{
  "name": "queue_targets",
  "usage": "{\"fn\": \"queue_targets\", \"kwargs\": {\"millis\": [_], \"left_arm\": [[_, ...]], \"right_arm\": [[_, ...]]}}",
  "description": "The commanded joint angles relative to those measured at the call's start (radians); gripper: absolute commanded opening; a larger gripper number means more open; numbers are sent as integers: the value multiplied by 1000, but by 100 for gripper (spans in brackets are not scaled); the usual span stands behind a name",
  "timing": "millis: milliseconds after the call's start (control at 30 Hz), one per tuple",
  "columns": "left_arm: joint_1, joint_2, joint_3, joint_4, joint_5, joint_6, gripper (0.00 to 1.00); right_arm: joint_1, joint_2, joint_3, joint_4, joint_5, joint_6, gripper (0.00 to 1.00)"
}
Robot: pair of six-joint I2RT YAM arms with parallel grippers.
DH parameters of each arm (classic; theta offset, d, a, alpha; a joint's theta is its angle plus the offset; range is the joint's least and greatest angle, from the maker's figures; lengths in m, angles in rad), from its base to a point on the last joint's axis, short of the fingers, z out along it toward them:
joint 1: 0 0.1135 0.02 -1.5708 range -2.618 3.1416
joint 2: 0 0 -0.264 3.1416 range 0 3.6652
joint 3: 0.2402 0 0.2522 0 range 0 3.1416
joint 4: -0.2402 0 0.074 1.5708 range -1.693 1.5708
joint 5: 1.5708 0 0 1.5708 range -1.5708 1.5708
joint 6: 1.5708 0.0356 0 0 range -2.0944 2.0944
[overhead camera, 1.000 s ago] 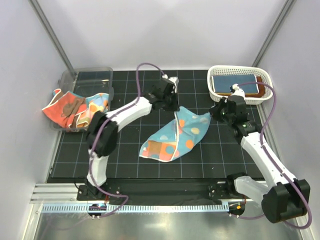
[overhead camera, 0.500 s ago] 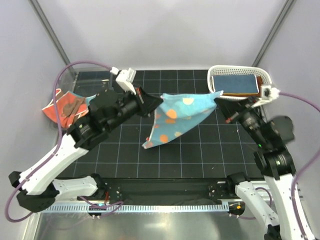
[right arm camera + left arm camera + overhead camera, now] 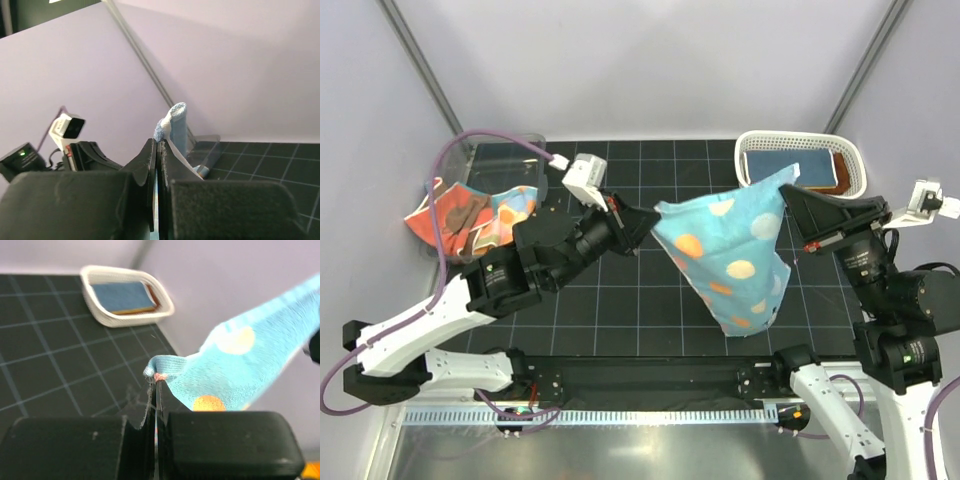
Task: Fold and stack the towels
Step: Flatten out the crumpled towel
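A: Where is the polka-dotted towel (image 3: 730,255)?

B: In the middle-right of the top view, lifted off the black grid mat (image 3: 620,300) and stretched between the two arms. Its upper edge runs from centre frame up to the right. The rest hangs down to a point at lower centre-right. I cannot tell whether that point touches the mat.

A: And the jaws?

B: The left gripper (image 3: 655,213) is clenched on the towel's left corner. In the left wrist view the two fingers meet with a fold of blue cloth pinched between them. The right gripper (image 3: 790,180) is likewise clamped on the other corner, and a small tuft sticks up above its fingers in the right wrist view.

A: The other towels?

B: A blue towel (image 3: 798,163) lies flat in the white basket (image 3: 853,165) at upper right, with a rust-brown towel (image 3: 835,172) showing at its right side. At upper left, a coral-red towel (image 3: 445,215) is draped over the left wall of the clear bin (image 3: 500,150), well apart from the held one.
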Motion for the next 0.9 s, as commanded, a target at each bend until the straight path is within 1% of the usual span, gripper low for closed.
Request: {"fn": "queue_targets", "kwargs": {"millis": [0,67,100,133,167,200,233,267,300,333,400,433,467,500,533,567,600,633,667,700,733,767,800,867], "left_arm": [[-1,2,61,-33,-330,73,0],[8,21,55,-27,-428,127,0],[46,34,56,-22,-454,173,0],[91,48,58,-28,-447,185,0],[138,85,64,-40,-423,184,0],[192,106,67,-69,-374,144,0],[331,125,67,-73,-235,123,0],[390,170,50,-64,-152,104,0],[447,195,41,-15,-98,92,0],[511,227,33,14,-35,104,0],[567,333,47,102,24,136,0],[620,373,62,128,97,141,0],[645,413,80,154,131,146,0],[665,510,134,179,163,150,0],[689,559,171,199,180,156,0],[728,617,221,203,227,161,0],[748,707,260,220,243,167,0],[777,758,339,240,257,176,0],[791,799,378,248,283,179,0],[801,882,416,251,291,182,0],[811,916,492,251,297,184,0],[827,944,521,253,312,182,0],[835,987,547,253,347,179,0],[841,993,561,251,380,178,0]], "right_arm": [[5,53,-27,-86,149,-90,1],[5,84,-96,-52,198,-113,1],[5,130,-119,-31,211,-122,1],[5,154,-145,3,202,-125,1],[5,193,-189,85,195,-127,1],[5,229,-208,127,183,-122,1],[5,319,-223,234,154,-112,1],[3,370,-246,282,149,-112,1],[6,420,-251,326,149,-109,1],[8,543,-251,410,148,-110,1],[6,678,-222,495,136,-112,1],[6,804,-178,581,125,-110,1],[8,876,-144,613,98,-110,1],[6,935,-106,632,96,-112,1],[8,1048,-66,655,97,-115,1],[8,1098,18,664,103,-121,1],[8,1144,65,666,103,-127,1],[6,1238,158,660,100,-133,1],[6,1276,203,654,97,-151,1],[6,1318,246,646,88,-155,1],[8,1351,319,638,80,-156,1],[6,1410,353,629,74,-165,1],[6,1429,382,608,61,-173,1],[6,1445,415,602,44,-185,1]]}}
